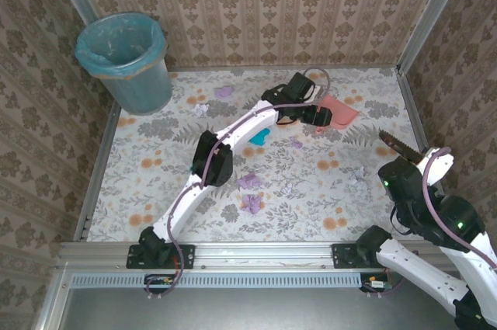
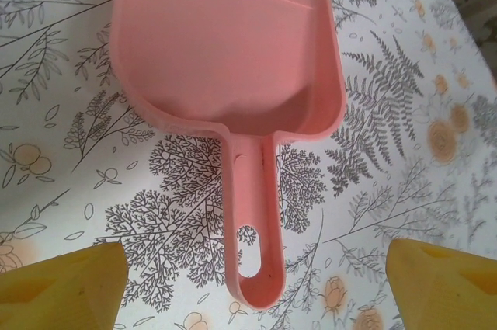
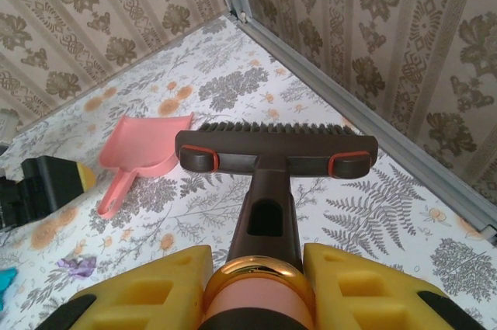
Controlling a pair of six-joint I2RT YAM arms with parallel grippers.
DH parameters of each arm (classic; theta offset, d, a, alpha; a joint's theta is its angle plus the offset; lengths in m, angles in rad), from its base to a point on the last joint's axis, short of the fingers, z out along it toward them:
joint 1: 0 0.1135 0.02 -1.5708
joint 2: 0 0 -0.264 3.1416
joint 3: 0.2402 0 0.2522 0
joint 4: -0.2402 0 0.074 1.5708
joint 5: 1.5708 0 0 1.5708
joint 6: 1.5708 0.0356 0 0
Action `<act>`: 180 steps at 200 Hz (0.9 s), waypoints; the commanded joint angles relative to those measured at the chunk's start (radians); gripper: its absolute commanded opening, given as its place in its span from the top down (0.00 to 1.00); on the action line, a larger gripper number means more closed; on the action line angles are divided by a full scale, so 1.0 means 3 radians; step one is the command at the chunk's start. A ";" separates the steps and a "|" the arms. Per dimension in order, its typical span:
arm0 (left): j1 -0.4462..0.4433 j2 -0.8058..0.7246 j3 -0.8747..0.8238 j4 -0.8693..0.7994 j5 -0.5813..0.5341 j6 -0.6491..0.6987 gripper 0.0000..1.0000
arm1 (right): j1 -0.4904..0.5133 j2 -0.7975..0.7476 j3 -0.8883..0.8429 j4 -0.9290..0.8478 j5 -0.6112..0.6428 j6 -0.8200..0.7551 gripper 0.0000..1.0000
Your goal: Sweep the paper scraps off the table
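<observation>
**Take the dustpan by mid-handle, square and low**

Your left end effector [image 2: 252, 268] hangs open over the pink dustpan [image 2: 225, 50]. Its yellow fingers [image 2: 62, 287] are spread either side of the handle [image 2: 252, 206] and touch nothing. The pan lies flat on the table [image 1: 155, 147] at the far right, with its mouth pointing away from the wrist.

The handle already sits about midway between the fingers, so come straight down without yawing. Close on the solid stretch between the hanging hole and the scoop rather than on the rounded tip. A grip at the tip would likely let the pan swing when you lift. The plastic looks smooth and the handle narrow, so seat it deep before you squeeze.

Your right end effector [image 3: 256, 276] is clamped on the brush [image 3: 276, 151], held clear above the table's right side with its bristles facing away.

The paper scraps [image 1: 250, 204] lie around mid-table, well apart from the pan. A teal one [image 1: 258, 140] lies just beside your left forearm, lilac ones lie nearer you, and a white one [image 1: 357, 181] is to the right. None looks gathered yet.
</observation>
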 commanded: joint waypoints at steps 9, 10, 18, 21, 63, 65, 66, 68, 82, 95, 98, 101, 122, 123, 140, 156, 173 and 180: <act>-0.0132 0.0120 0.0118 -0.0118 -0.0441 0.0426 0.12 | -0.0013 0.0005 -0.0038 0.0165 0.0016 -0.0079 1.00; -0.0132 0.0124 0.0119 -0.0117 -0.0450 0.0433 0.12 | -0.0013 0.0006 -0.0039 0.0166 0.0012 -0.0081 1.00; -0.0137 0.0141 0.0133 -0.0126 -0.0530 0.0472 0.12 | -0.0013 0.0007 -0.0042 0.0193 -0.0012 -0.0099 1.00; -0.0141 0.0153 0.0138 -0.0131 -0.0550 0.0485 0.11 | -0.0013 0.0007 -0.0043 0.0198 -0.0022 -0.0106 1.00; -0.0187 0.0277 0.0216 -0.0118 -0.0681 0.0635 0.12 | -0.0010 0.0012 -0.0080 0.0276 -0.0087 -0.0156 1.00; -0.0189 0.0284 0.0216 -0.0117 -0.0689 0.0635 0.12 | -0.0012 0.0012 -0.0083 0.0279 -0.0088 -0.0159 1.00; -0.0191 0.0288 0.0216 -0.0115 -0.0694 0.0635 0.12 | -0.0012 0.0012 -0.0084 0.0282 -0.0091 -0.0160 1.00; -0.0192 0.0296 0.0216 -0.0115 -0.0703 0.0635 0.12 | -0.0013 0.0012 -0.0082 0.0284 -0.0093 -0.0167 1.00; -0.0194 0.0328 0.0216 -0.0097 -0.0729 0.0616 0.15 | -0.0012 0.0016 -0.0090 0.0307 -0.0094 -0.0185 1.00; -0.0203 0.0357 0.0215 -0.0072 -0.0758 0.0624 0.15 | -0.0013 0.0021 -0.0082 0.0328 -0.0093 -0.0202 1.00; -0.0205 0.0362 0.0214 -0.0068 -0.0773 0.0631 0.15 | -0.0013 0.0022 -0.0085 0.0328 -0.0096 -0.0206 1.00; -0.0210 0.0365 0.0216 -0.0064 -0.0784 0.0641 0.15 | -0.0010 0.0019 -0.0085 0.0341 -0.0094 -0.0215 1.00; -0.0233 0.0384 0.0216 -0.0019 -0.0813 0.0703 0.16 | -0.0013 0.0040 -0.0084 0.0376 -0.0095 -0.0253 1.00; -0.0234 0.0384 0.0216 -0.0014 -0.0815 0.0705 0.16 | -0.0013 0.0041 -0.0085 0.0379 -0.0094 -0.0253 1.00; -0.0257 0.0397 0.0215 0.0024 -0.0826 0.0750 0.18 | -0.0013 0.0057 -0.0090 0.0400 -0.0096 -0.0266 1.00; -0.0279 0.0414 0.0211 0.0061 -0.0862 0.0785 0.20 | -0.0013 0.0072 -0.0095 0.0414 -0.0093 -0.0278 1.00; -0.0295 0.0427 0.0211 0.0106 -0.0908 0.0831 0.23 | -0.0013 0.0081 -0.0106 0.0439 -0.0094 -0.0300 1.00; -0.0300 0.0432 0.0211 0.0115 -0.0944 0.0860 0.23 | -0.0013 0.0079 -0.0110 0.0443 -0.0093 -0.0303 1.00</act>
